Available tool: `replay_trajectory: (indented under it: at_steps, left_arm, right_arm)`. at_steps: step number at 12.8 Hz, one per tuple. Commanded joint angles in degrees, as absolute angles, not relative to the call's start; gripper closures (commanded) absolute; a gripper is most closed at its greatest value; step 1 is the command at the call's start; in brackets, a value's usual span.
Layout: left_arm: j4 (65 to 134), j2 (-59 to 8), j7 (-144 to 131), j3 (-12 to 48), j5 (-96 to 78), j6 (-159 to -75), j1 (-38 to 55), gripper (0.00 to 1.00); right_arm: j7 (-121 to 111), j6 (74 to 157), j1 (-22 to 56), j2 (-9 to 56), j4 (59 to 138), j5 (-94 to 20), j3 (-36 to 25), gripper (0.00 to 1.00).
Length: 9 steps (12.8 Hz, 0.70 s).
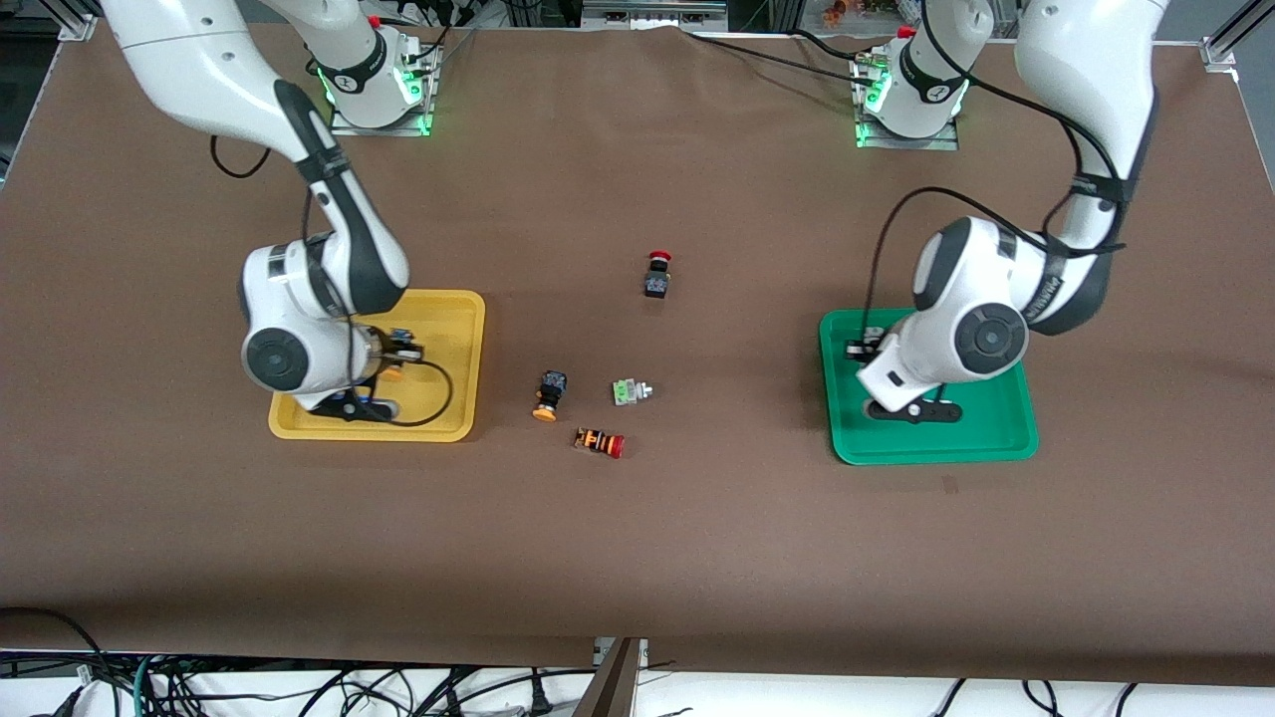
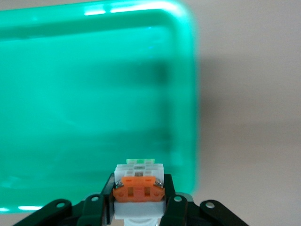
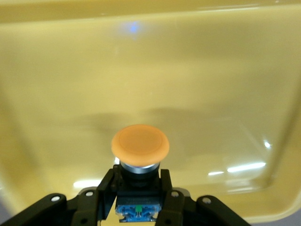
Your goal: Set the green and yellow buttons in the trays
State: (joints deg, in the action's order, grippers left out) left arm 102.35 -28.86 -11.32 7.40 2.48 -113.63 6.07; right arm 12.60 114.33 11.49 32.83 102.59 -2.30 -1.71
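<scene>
My right gripper [image 1: 396, 357] is over the yellow tray [image 1: 460, 321] and is shut on a black-bodied button with a yellow-orange cap [image 3: 140, 145]; in the right wrist view the fingers [image 3: 104, 188] clamp its body above the tray floor [image 3: 197, 75]. My left gripper [image 1: 865, 351] is over the green tray [image 1: 996, 430] and is shut on a pale grey-white button with an orange part [image 2: 138, 187], seen above the tray floor [image 2: 94, 94]. On the cloth between the trays lie a second black button with a yellow-orange cap [image 1: 547, 394] and a pale button with a green part [image 1: 629, 390].
An orange-and-black striped button with a red cap [image 1: 599, 442] lies nearer the front camera than the two loose buttons. A black button with a red mushroom cap [image 1: 656, 274] stands farther from it. Brown cloth covers the table.
</scene>
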Motion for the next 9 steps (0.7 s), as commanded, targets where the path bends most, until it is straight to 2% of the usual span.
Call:
replay_trajectory:
  at_steps: [1,2,3,6,9]
  left_arm:
    - [102.1,-34.8,-10.1,8.2,5.1,-119.3,6.2,0.94]
    - [102.3,-35.6,-10.5,8.2,5.1,-119.5,5.9,0.66]
    - [102.4,-35.6,-10.6,8.2,5.1,-119.8,5.8,0.01]
    - [100.6,-31.4,-18.8,8.5,1.2,-119.0,5.6,0.00]
    - [95.1,-30.9,-41.5,10.3,-0.4,-118.9,8.0,0.00]
  right_arm:
    - [7.8,114.6,12.0,33.6,103.4,-2.5,-4.7,0.63]
    - [7.9,114.6,11.8,33.7,103.3,-2.8,-4.7,0.17]
    - [8.8,114.1,11.8,33.6,102.7,-3.5,-4.3,0.00]
    - [16.3,113.9,12.0,32.9,97.8,-9.9,2.0,0.00]
    - [31.9,117.9,13.4,36.0,92.8,-10.5,8.9,0.00]
